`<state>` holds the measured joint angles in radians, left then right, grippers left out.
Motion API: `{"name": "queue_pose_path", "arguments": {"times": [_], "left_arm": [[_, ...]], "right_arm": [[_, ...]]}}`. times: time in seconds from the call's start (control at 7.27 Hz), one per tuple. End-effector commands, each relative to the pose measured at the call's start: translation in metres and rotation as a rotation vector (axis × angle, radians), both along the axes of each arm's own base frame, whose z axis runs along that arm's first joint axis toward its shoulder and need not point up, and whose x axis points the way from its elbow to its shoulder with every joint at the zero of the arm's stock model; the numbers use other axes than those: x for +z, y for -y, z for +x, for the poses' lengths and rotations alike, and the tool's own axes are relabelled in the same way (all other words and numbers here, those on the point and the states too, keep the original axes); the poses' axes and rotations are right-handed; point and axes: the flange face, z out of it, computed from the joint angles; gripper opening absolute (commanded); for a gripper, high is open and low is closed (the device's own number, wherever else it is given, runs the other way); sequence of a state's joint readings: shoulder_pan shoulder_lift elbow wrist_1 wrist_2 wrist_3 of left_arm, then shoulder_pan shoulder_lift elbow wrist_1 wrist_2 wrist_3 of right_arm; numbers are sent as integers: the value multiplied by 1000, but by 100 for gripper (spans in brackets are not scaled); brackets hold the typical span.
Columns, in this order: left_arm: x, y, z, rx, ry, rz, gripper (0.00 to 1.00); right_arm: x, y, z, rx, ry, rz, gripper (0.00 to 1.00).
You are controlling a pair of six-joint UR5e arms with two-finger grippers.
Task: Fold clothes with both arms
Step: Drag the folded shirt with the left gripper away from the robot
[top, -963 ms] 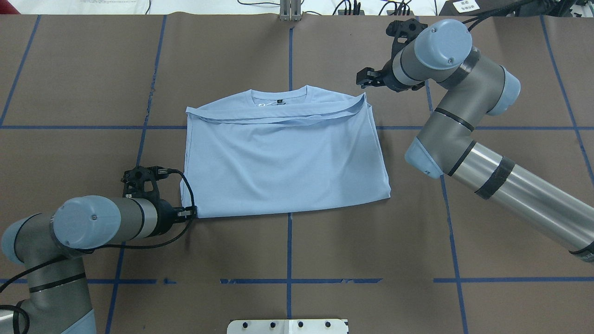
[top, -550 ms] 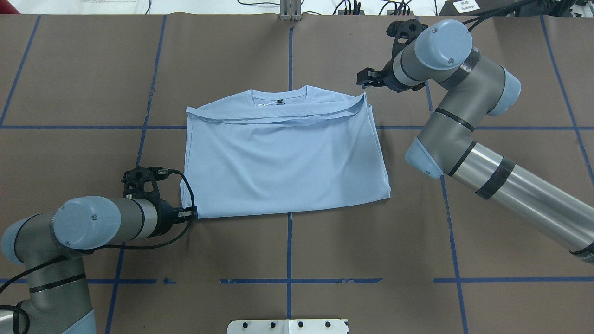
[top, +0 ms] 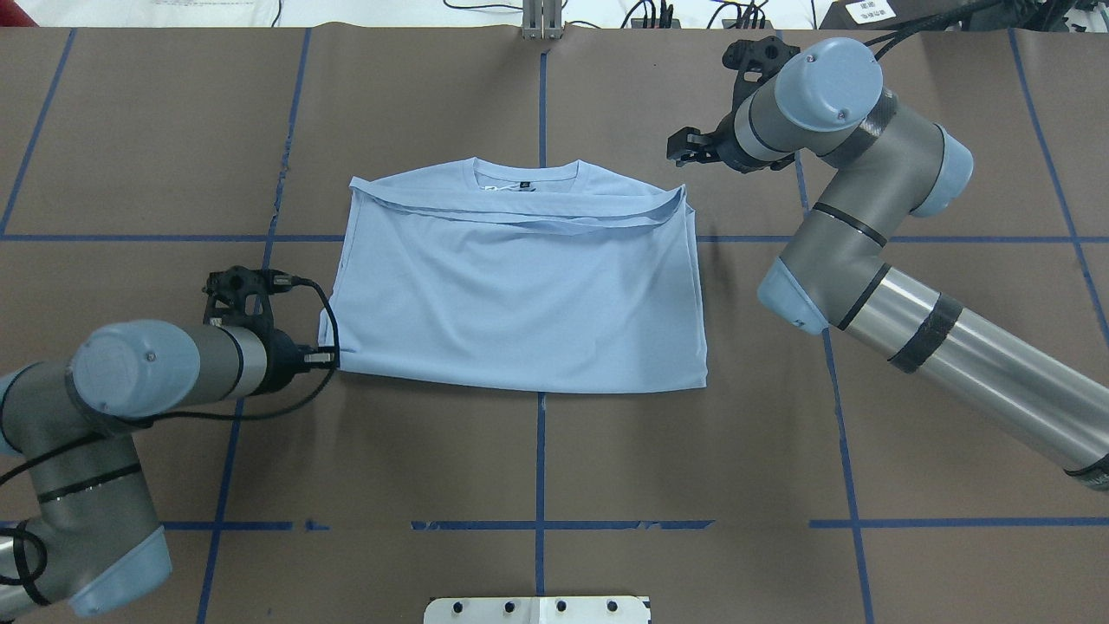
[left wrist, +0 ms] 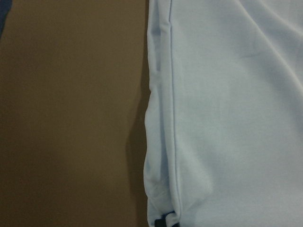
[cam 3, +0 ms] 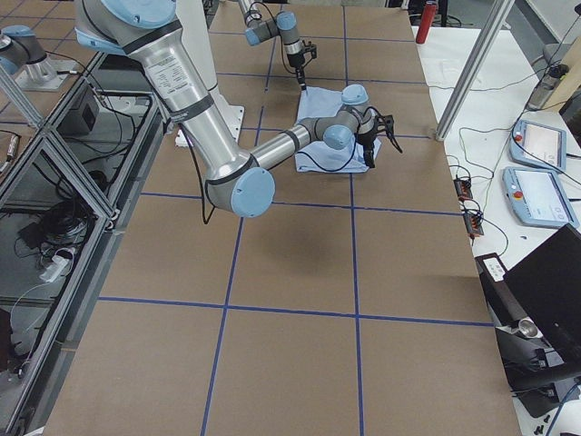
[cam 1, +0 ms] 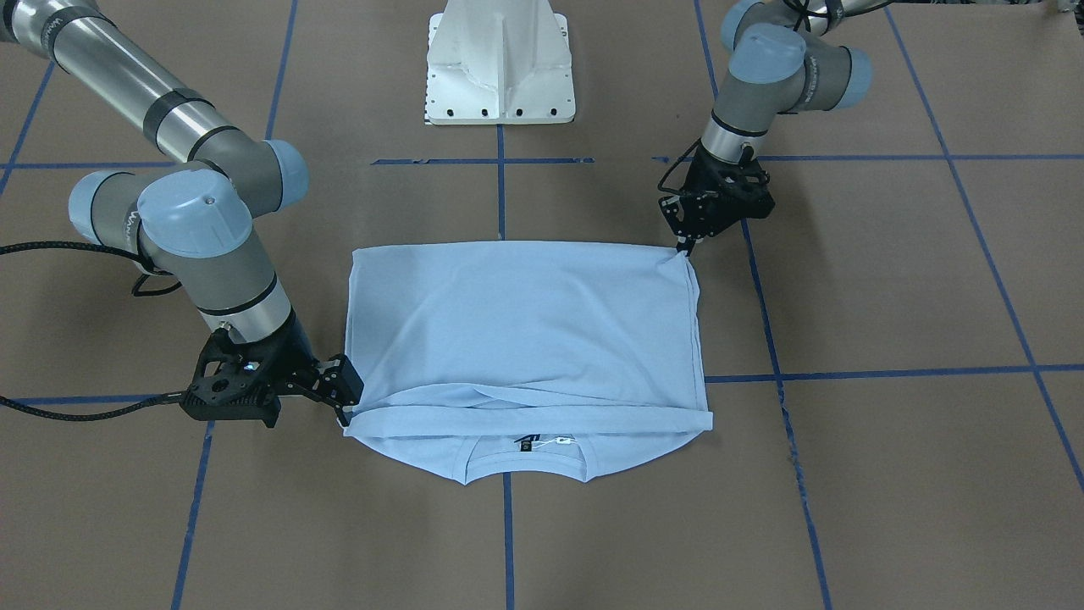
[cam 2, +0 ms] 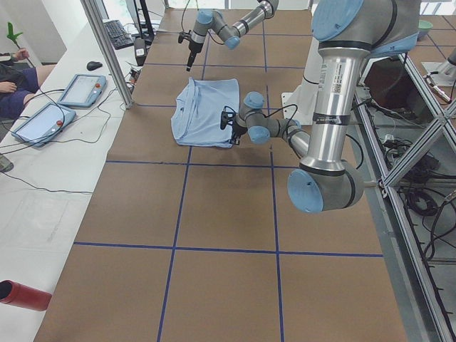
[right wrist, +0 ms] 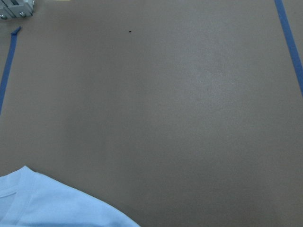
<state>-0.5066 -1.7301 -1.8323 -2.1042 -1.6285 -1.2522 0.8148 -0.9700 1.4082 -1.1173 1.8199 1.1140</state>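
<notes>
The light blue T-shirt (top: 520, 295) lies folded into a rectangle on the brown table, with its collar (top: 526, 178) and neck label at the far edge. The chest print is hidden. My left gripper (top: 335, 355) is shut on the shirt's near left corner, low at the table; it also shows in the front-facing view (cam 1: 684, 247). The left wrist view shows the shirt's folded edge (left wrist: 227, 118) running up from the fingertips. My right gripper (top: 676, 149) is open and empty, just beyond the shirt's far right corner (cam 1: 343, 391). The right wrist view shows only a corner of the shirt (right wrist: 47, 203).
The white pedestal base (cam 1: 500, 68) stands at the table's near edge. Blue tape lines (top: 541, 451) cross the brown table cover. A metal bracket (top: 542, 22) sits at the far edge. An operators' table with tablets (cam 2: 78, 89) and a red bottle (cam 2: 21, 294) runs beyond it.
My left gripper has moved away from the robot and to the left, dragging the shirt's near left corner with it. The shirt's near edge has shifted farther away. The right arm has not moved.
</notes>
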Motion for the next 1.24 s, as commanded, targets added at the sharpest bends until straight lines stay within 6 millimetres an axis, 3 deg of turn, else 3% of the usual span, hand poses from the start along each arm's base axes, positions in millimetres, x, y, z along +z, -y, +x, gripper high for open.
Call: {"name": "queue_pose_path", "arguments": {"times": [0.0,0.28,0.55,0.69,0.83,0.96,1.1], "left_arm": [[24,93,-40,-58,120,94,0],[39,205,-43,-111,230,110,0],[56,298,-52,-146,278,150,0],[67,324,-69,-140,307,186,0],[66,331,-86,-121,316,217,0],[69,322,-86,-81,262,246,99],[54,305,-93,-59,179,299,100]], "right_arm": [[0,0,0,2,2,-1,100],[-1,-1,-1,1,3,-1,100],[-5,-1,-1,8,11,-4,100],[-11,-2,0,10,20,2,100],[-16,-4,-4,21,35,-11,100],[-32,-10,-21,39,70,-42,100],[-56,-16,-46,72,112,-92,100]]}}
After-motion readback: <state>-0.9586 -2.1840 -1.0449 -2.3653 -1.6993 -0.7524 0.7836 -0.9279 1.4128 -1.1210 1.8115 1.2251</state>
